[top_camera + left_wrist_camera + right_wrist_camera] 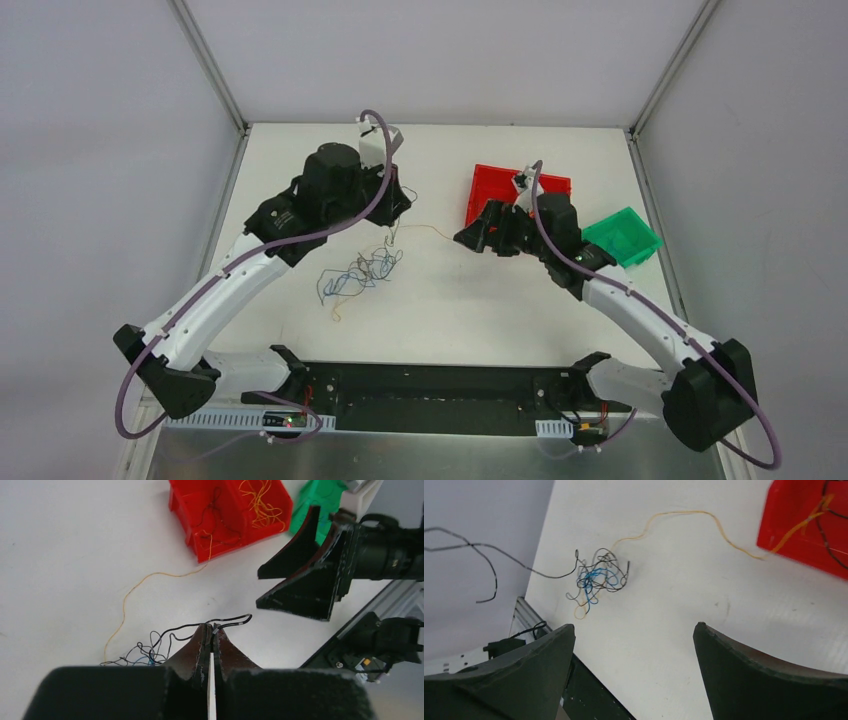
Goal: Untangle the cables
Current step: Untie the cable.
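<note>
- On the white table [450,320], near its middle: the cables [362,270], a small knotted clump of blue, dark and yellow-orange wires, lying flat, loose curls at the edges.
- Left gripper [212,630]: pinched tight, fingertips together, holding a dark strand [231,621] right at the tips. A short free end sticks out past the fingers toward the right gripper.
- The dark strand runs from the tips back down to the clump. In the right wrist view it lifts off the table and loops away to the left.
- Left gripper sits just beyond the clump, high above the table.
- Right gripper [634,627]: jaws spread wide, nothing between them. It hovers over bare table beside the red bin [488,185] and points at the clump, well apart from it.
- Orange strand [684,514]: one long wavy wire, from the clump across the table and over the near rim into the red bin.
- Red bin, far right part of the table: holds loose yellow wires [260,502] and a few dark wires [216,510].
- Green bin [625,235]: just right of the red one, tilted. Contents cannot be told.
- The grippers face each other across the orange strand, not touching.
</note>
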You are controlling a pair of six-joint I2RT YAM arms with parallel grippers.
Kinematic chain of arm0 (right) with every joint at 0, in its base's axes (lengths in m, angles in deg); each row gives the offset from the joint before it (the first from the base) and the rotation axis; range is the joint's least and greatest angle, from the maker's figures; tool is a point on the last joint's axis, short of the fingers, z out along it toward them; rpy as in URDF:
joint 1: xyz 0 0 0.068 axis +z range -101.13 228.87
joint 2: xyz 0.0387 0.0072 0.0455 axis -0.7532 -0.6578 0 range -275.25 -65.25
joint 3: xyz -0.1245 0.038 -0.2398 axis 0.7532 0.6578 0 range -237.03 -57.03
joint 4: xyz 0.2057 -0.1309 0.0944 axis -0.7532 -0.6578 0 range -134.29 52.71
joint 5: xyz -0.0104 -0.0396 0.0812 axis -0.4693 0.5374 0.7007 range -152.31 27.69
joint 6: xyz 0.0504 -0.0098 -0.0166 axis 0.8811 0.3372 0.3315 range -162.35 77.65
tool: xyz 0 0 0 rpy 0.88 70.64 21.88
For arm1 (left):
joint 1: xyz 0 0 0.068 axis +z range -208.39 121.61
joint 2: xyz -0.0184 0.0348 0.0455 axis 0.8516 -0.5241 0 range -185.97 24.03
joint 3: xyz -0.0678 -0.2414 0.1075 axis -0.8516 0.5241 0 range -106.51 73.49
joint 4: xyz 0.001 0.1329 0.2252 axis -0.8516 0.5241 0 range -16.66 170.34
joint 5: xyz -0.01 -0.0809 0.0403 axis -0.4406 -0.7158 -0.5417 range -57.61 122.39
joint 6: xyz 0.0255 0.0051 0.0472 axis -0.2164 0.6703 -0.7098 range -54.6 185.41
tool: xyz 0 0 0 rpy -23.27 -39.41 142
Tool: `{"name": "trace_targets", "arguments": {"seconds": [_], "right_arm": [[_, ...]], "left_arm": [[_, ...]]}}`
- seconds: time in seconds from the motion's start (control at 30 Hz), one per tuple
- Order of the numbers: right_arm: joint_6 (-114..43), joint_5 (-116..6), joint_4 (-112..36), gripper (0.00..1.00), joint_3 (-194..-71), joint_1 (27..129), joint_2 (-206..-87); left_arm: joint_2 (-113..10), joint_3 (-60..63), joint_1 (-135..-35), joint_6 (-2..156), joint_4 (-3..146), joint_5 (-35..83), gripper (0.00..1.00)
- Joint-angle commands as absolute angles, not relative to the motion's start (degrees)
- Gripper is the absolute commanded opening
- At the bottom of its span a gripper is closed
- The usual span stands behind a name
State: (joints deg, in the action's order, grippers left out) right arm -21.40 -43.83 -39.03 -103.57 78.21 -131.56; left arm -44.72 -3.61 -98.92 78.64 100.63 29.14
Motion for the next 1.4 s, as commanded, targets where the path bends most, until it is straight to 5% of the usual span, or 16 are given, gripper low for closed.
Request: {"name": "trace_targets", "arguments": {"seconds": [0.0, 0.43, 0.73, 0.9, 1.0, 1.1, 1.2, 1.37], "right_arm": [[-24.84, -39.0, -25.3, 0.89, -100.19, 82.33, -126.55], [-30.42, -43.88, -18.47, 0.82, -104.46, 95.19, -133.85], [-30.11, -52.14, -11.53, 0.47, -107.09, 99.21, -139.76], [-29.82, -56.01, -9.87, 0.03, -108.95, 101.14, -142.76], [-27.67, -55.64, -9.91, 0.0, -108.04, 101.84, -141.52], [-22.54, -56.46, -15.82, 0.0, -108.99, 102.09, -139.73], [-15.19, -56.39, -24.38, 0.0, -111.95, 102.24, -139.3], [-6.56, -59.27, -31.37, 0.0, -116.02, 102.19, -139.34]], "left_arm": [[-44.99, -9.54, -99.17, 81.45, 103.49, 22.21, 0.0], [-47.36, -15.88, -99.16, 89.9, 101.48, 10.67, 0.0], [-43.98, -10.81, -99.08, 94.96, 100.23, 14.2, 0.0], [-40.88, -5.52, -97.95, 98.27, 98.4, 17.47, 0.0], [-39.19, -0.5, -94.63, 101.25, 98.48, 18.28, 0.01], [-38.77, 4.29, -90.47, 102.38, 98.48, 18.12, 0.18], [-40.25, 7.6, -86.68, 101.51, 98.48, 16.52, 0.56], [-38.05, 14.46, -86.08, 98.99, 97.11, 18.05, 0.94]]}}
